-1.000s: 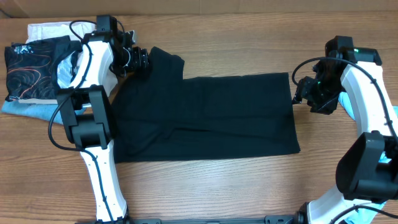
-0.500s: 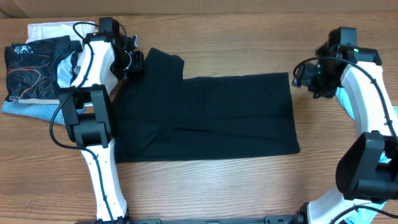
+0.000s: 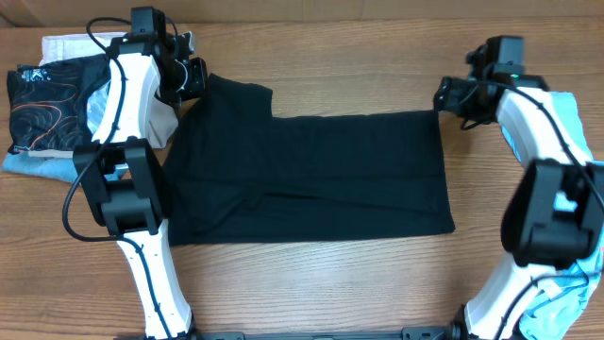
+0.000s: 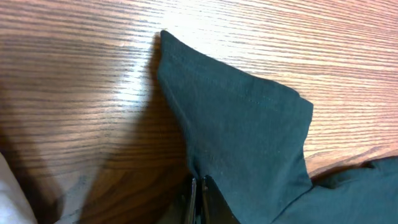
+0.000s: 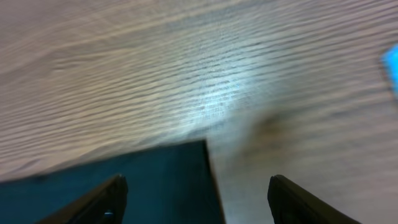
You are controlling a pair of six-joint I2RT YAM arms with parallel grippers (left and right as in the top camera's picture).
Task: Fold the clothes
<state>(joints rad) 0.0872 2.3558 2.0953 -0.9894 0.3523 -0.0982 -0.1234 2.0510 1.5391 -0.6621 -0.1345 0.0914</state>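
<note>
No legible text, labels or numbers anywhere.

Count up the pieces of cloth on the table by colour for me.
Plain black: 1, the large garment
Black with orange print: 1, the small printed piece
White: 1, the white cloth
Light blue: at least 2, the left blue cloth and the right blue cloth
Total: at least 5

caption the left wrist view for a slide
Left fingers shut on the black garment's sleeve, wooden table beneath
</note>
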